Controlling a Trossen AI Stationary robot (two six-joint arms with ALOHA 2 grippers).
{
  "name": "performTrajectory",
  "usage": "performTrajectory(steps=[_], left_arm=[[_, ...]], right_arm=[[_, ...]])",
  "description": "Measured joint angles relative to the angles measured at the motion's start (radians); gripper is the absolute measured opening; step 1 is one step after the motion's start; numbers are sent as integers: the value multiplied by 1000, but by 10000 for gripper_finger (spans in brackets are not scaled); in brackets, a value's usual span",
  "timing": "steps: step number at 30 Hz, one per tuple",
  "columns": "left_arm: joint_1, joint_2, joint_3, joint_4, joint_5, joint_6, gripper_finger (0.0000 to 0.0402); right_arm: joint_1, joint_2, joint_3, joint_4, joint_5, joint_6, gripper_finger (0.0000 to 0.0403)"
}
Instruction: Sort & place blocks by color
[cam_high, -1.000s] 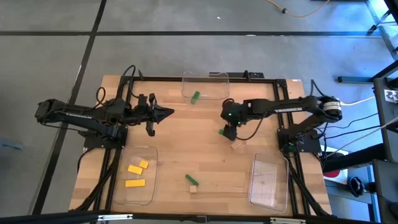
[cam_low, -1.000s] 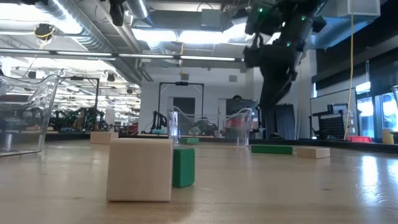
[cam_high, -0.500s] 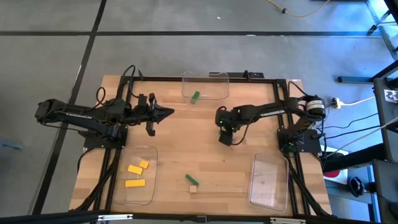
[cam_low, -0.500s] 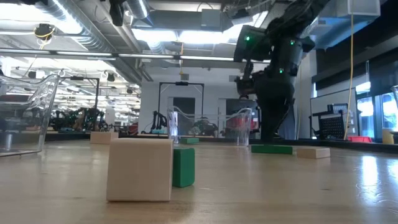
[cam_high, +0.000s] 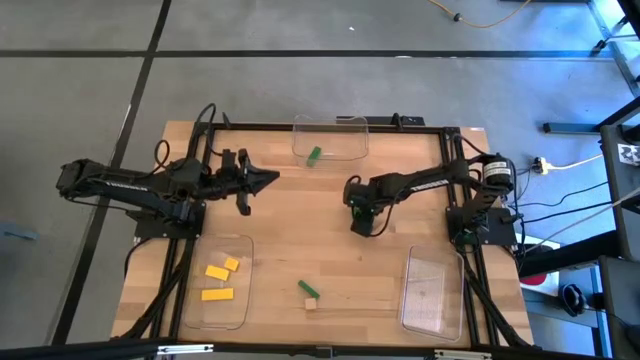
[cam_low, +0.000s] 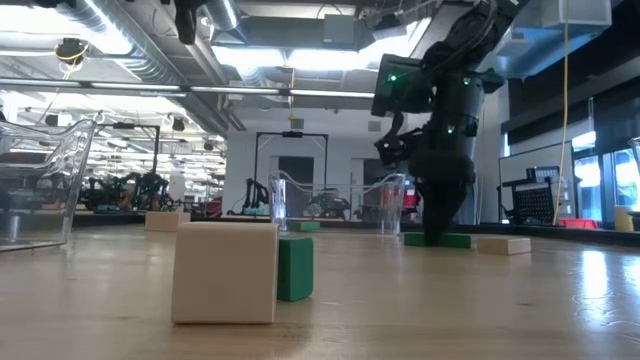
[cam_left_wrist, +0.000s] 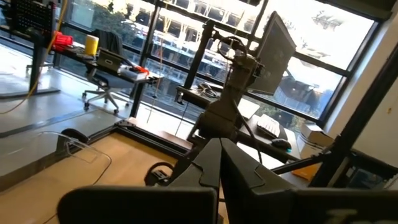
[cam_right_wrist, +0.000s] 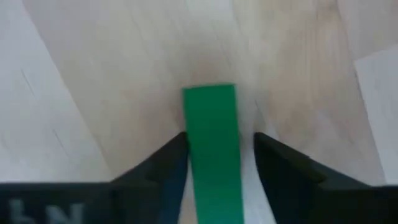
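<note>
Right end effector (cam_right_wrist: 214, 163) down at mid-desk (cam_high: 300, 250), fingers narrowly straddling a green block (cam_right_wrist: 213, 143), left end effector (cam_high: 268, 180) pinched closed, hovering

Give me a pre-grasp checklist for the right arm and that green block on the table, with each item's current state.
1. Right claw straddles the small green rectangular block: ok.
2. Fingers open, a gap on one side only: ok.
3. Block flat on the wooden table: ok.
4. Clear plastic tray with one green block inside is unobstructed: ok.
5. Left claw parked away from the right arm: ok.
6. Fingertips low enough to grip: ok.
</note>
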Motion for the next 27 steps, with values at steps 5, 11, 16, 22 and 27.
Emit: performTrajectory(steps=[5, 11, 16, 22, 27], left_arm=[[0, 0, 0, 0, -32, 2, 0], [0, 0, 0, 0, -43, 3, 0], [0, 0, 0, -5, -43, 3, 0], [0, 0, 0, -13, -42, 4, 0], [0, 1, 0, -29, -42, 4, 0]], right_arm=[[29, -12, 1, -51, 16, -58, 103], [57, -93, -17, -160, -4, -105, 103], [68, -289, -144, -34, -2, -71, 103], [85, -559, -328, 327, -32, 130, 103], [87, -666, -418, 749, -5, 203, 103]])
